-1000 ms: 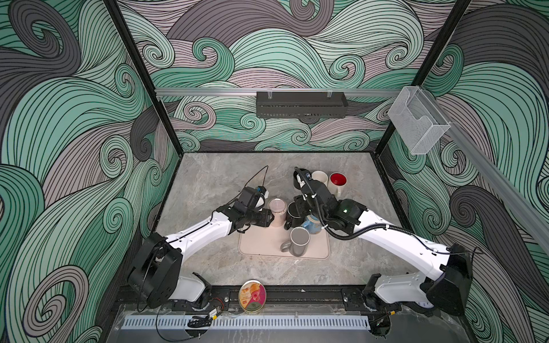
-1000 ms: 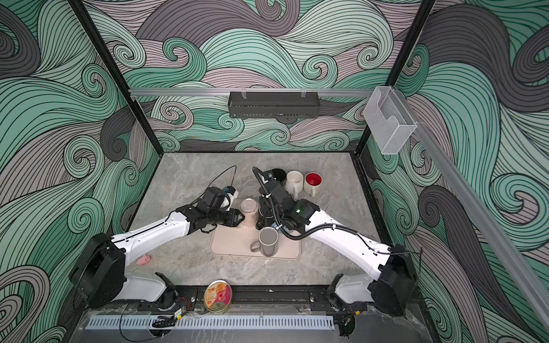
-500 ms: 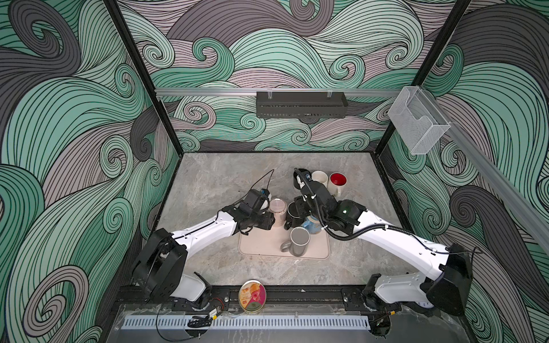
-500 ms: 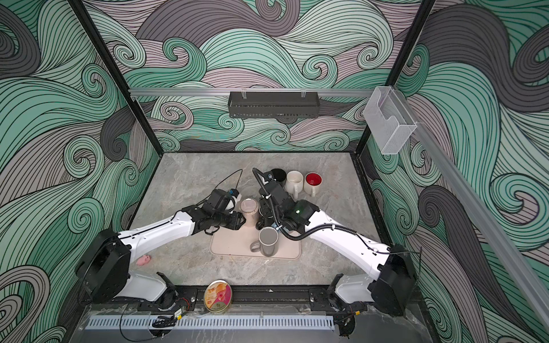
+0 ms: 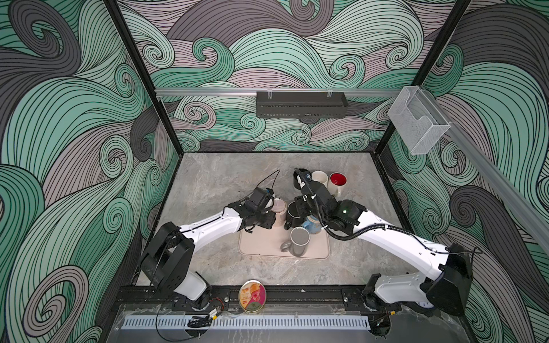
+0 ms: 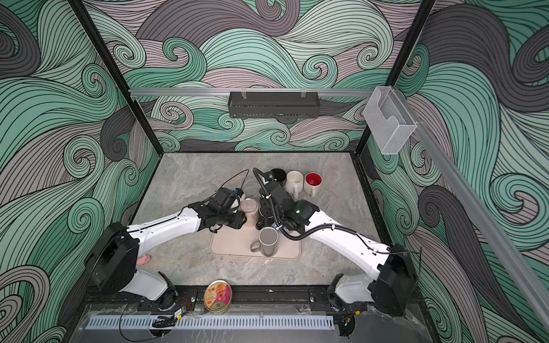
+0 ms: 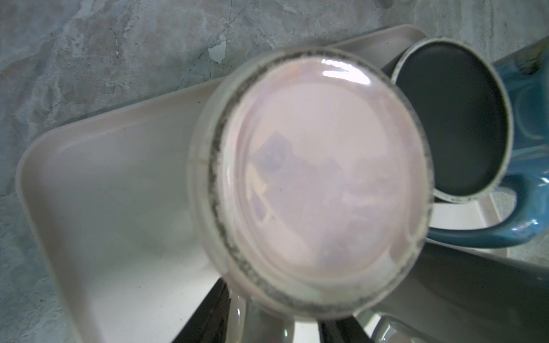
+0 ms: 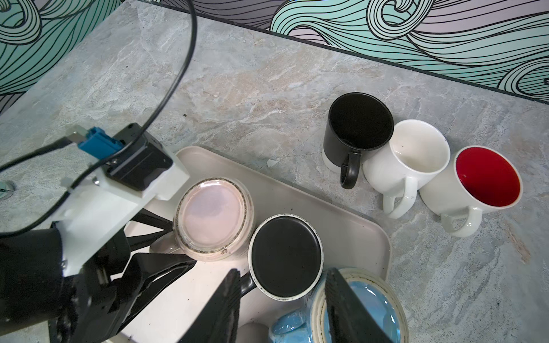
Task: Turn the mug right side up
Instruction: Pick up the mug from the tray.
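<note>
In both top views your left arm [image 5: 208, 227] has edged toward the tray [image 5: 255, 248] while the pink mug [image 5: 278, 208] stays bottom-up on it; its glossy base fills the left wrist view; the right wrist view shows the left pincer [image 8: 178, 245] straddling its handle, grip unclear, right pincer [image 8: 282, 271] apart.

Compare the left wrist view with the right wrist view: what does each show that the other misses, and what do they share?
Left wrist only: the beige plastic tray's side wall and the bare floor beside it, which the left arm covers in the right wrist view.

Right wrist only: three upright mugs on the table, namely the black ceramic mug, the plain white mug and the white mug with red inside; also the right tool, its fingers apart.

Both: the glossy pink mug, base up; the matte black mug, base up; the glazed blue mug; the grey marbled tabletop.
</note>
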Controlling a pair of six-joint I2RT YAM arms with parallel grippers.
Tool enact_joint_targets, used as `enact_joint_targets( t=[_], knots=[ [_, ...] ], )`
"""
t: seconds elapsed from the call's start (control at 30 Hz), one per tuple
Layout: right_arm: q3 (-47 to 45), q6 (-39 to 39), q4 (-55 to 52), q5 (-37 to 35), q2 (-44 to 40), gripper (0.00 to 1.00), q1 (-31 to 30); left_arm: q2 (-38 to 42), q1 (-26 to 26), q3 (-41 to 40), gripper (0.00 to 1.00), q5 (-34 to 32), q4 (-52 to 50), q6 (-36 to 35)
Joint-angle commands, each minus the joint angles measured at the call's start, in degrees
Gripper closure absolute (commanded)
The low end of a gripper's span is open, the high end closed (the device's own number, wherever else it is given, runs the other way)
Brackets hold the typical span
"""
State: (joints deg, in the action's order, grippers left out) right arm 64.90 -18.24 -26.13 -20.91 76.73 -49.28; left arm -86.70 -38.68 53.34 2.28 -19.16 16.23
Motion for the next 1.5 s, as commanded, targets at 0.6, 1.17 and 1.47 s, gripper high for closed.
enact_joint_targets(
  t=[0.6, 1.17, 1.47],
  knots=[
    [-1.4, -0.7, 1.3, -1.1, -0.7, 0.52, 0.2, -2.9, -0.7, 3.1, 0.6, -2.2, -1.5, -1.0],
    [-2.1, -0.9, 1.7, -0.7, -0.9, 0.52, 0.2, -3.3, -1.7, 3.5, 0.72, -6.1, -2.5, -1.2],
    [-2.6, -1.2, 2.0, -0.7, -1.2, 0.52, 0.2, -3.3, -2.5, 4.1, 0.82, -8.8, -3.6, -1.3]
  ],
)
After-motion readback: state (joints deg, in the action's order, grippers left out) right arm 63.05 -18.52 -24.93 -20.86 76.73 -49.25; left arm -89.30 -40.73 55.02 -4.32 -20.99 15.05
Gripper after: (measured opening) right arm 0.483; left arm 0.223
